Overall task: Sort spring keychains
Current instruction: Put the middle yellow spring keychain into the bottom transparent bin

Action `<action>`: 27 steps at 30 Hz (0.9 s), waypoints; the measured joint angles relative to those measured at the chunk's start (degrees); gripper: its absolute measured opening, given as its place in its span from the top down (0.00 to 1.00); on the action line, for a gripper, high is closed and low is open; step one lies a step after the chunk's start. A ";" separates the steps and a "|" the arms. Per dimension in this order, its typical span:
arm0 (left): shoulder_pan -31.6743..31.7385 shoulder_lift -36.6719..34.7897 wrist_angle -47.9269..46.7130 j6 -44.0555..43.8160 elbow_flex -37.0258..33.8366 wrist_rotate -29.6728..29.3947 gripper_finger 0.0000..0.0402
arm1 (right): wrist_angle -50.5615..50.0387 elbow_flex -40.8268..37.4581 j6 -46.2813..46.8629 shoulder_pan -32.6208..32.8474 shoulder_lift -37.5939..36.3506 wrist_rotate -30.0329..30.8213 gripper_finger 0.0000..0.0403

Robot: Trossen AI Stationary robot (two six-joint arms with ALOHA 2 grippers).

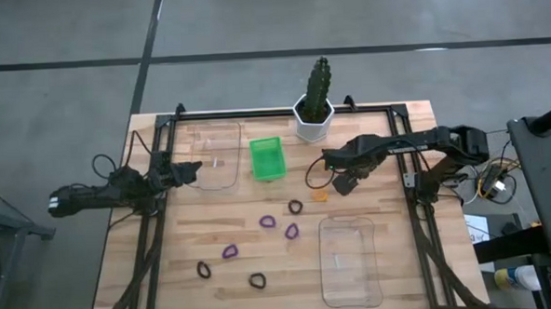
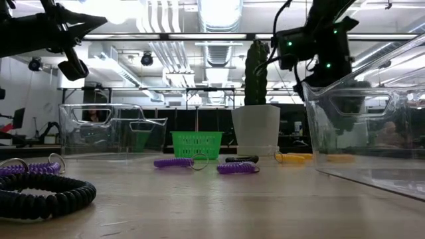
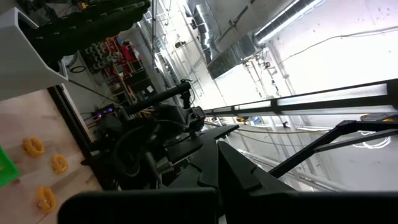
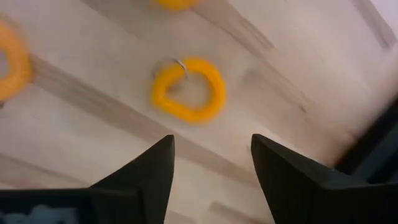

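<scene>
Orange spring keychains lie flat on the table; one [image 4: 188,89] lies just beyond my right gripper's fingertips, with two more at the picture's edges [image 4: 9,62] [image 4: 174,3]. One orange keychain [image 1: 320,196] shows in the high view. Purple keychains [image 1: 267,221] [image 1: 291,231] [image 1: 229,251] and black ones [image 1: 295,207] [image 1: 203,268] [image 1: 257,281] lie across the middle and near part of the table. My right gripper [image 1: 340,180] [image 4: 211,168] is open and empty, held above the orange keychains. My left gripper [image 1: 192,170] hovers at the left clear tray's edge.
A clear tray [image 1: 215,157] stands at the far left and another [image 1: 348,260] at the near right. A green bin [image 1: 267,159] and a white pot with a cactus [image 1: 313,116] stand at the far middle. A dark frame [image 1: 401,149] borders the table.
</scene>
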 joint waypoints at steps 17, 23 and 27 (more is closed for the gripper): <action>0.00 0.00 0.00 0.11 0.02 0.00 1.00 | 7.61 0.28 -14.87 0.06 11.14 -5.59 0.55; 0.00 0.00 -0.01 0.19 0.02 -0.34 1.00 | 7.79 0.76 -16.88 -0.10 14.87 -7.13 0.61; 0.00 0.00 -0.02 0.19 0.02 -0.43 1.00 | 8.36 0.76 -17.61 -0.10 15.66 -8.10 0.74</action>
